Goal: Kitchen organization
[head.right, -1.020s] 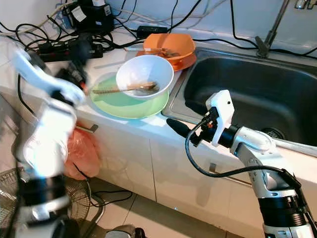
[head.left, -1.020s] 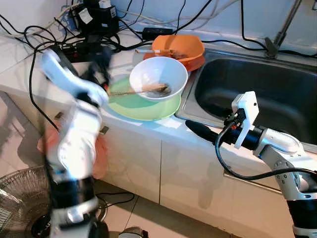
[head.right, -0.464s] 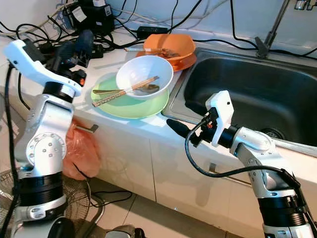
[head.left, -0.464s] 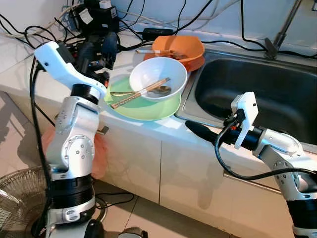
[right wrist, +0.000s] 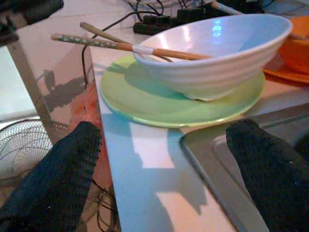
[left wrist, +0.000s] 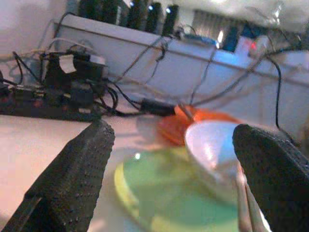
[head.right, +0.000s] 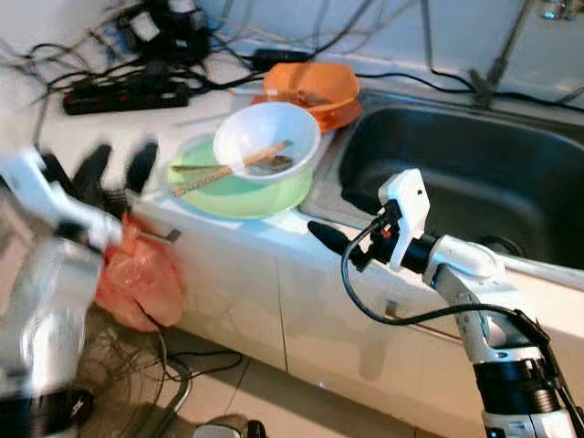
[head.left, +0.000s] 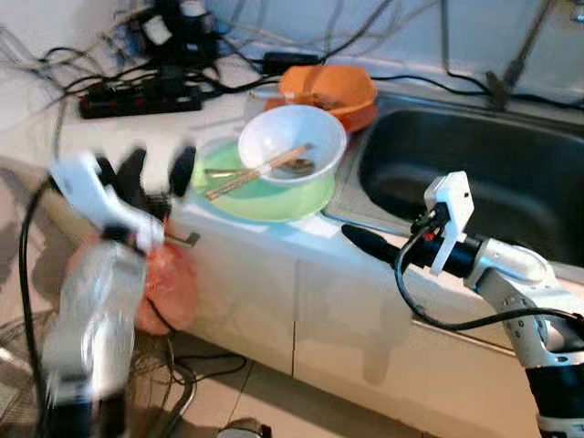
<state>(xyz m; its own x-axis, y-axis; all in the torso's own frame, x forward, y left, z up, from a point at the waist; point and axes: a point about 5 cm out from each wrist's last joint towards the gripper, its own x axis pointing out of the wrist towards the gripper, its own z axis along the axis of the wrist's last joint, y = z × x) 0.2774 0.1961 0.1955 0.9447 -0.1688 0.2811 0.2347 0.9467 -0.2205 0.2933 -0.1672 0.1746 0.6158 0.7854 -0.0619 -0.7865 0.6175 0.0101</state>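
A white bowl (head.left: 292,137) sits on a green plate (head.left: 265,193) on the counter, left of the sink (head.left: 474,173). Wooden chopsticks (head.left: 255,172) lean across the bowl's rim, and a spoon lies inside. Behind it an orange bowl (head.left: 330,87) rests on an orange plate. My left gripper (head.left: 157,167) is open and blurred, off the counter's front edge to the left of the plate, holding nothing. My right gripper (head.right: 333,217) is open and hovers over the counter's front edge beside the sink, pointing at the plate. Its fingers (right wrist: 58,179) frame the plate (right wrist: 169,104) and bowl (right wrist: 217,63).
A black power strip (head.left: 137,96) and tangled cables cover the back of the counter. The faucet (head.left: 511,68) rises behind the sink. An orange bag (head.left: 162,283) hangs at the white cabinet front. A floor fan (right wrist: 24,145) stands low on the left.
My left arm has pulled back from above the counter and dropped toward the lower left, blurred in motion. The chopsticks stay on the bowl. The right arm has not moved.
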